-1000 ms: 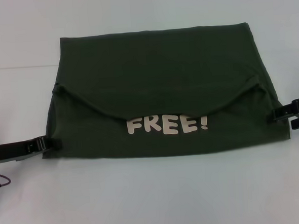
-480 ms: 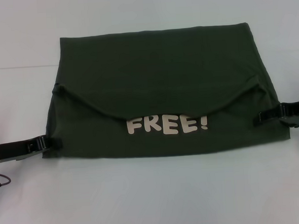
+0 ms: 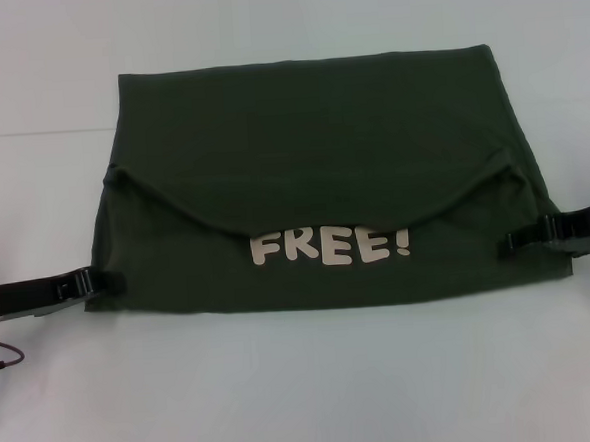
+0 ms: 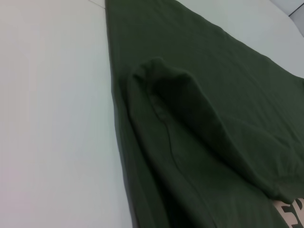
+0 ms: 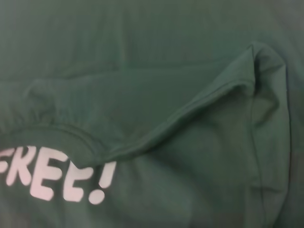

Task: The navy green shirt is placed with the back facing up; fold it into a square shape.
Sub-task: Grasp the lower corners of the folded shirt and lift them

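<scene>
The navy green shirt (image 3: 313, 195) lay folded on the white table (image 3: 305, 391). The left gripper (image 3: 99, 284) and the right gripper (image 3: 522, 239) each touched a near side edge; their finger state could not be told.

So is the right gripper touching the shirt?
Touching. In the head view the right gripper overlaps the shirt at its right edge, fingertips on the fabric with no gap visible.
</scene>
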You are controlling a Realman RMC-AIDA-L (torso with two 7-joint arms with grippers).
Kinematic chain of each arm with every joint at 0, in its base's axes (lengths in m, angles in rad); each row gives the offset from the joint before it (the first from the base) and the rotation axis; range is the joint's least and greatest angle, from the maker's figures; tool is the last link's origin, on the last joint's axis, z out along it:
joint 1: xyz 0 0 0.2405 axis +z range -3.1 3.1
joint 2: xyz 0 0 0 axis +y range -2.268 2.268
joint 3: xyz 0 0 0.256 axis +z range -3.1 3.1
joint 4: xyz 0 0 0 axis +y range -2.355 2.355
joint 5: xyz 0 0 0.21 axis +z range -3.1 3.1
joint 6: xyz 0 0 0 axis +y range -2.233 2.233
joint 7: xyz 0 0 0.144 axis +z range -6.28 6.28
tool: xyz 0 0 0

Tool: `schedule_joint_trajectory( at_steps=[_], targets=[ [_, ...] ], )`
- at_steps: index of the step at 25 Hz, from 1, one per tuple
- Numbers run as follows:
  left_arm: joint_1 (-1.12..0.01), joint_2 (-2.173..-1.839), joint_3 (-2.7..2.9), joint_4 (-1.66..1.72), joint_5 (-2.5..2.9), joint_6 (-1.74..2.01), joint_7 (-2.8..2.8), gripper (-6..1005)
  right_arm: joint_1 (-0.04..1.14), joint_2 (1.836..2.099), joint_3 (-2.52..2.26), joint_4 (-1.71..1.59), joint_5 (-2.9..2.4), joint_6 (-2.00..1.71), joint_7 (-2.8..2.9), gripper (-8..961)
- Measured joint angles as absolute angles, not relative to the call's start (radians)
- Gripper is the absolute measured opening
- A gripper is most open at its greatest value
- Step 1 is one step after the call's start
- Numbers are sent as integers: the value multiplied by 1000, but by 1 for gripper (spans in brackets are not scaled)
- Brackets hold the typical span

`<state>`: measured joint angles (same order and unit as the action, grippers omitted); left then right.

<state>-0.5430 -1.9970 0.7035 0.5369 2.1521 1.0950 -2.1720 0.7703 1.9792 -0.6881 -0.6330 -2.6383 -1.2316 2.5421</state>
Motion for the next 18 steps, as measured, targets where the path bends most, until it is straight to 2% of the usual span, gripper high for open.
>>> schedule_joint_trajectory(
  at_steps=[1, 7, 17, 18],
  targets=[
    [-543, -1997, 704, 537, 2152, 1095, -2172, 44, 767, 1981, -700, -641, -2639, -1231, 2543, 868],
    [-542, -1997, 701, 537, 2148, 1098, -2172, 45, 761, 1983, -718, -651, -2635, -1229, 2547, 694],
    [-537, -1996, 698, 537, 2144, 1110, -2172, 45, 756, 1983, -716, -655, -2634, -1237, 2550, 221],
    [-537, -1996, 698, 537, 2144, 1111, -2172, 45, 754, 1983, -715, -655, -2634, -1237, 2550, 205]
  ],
)
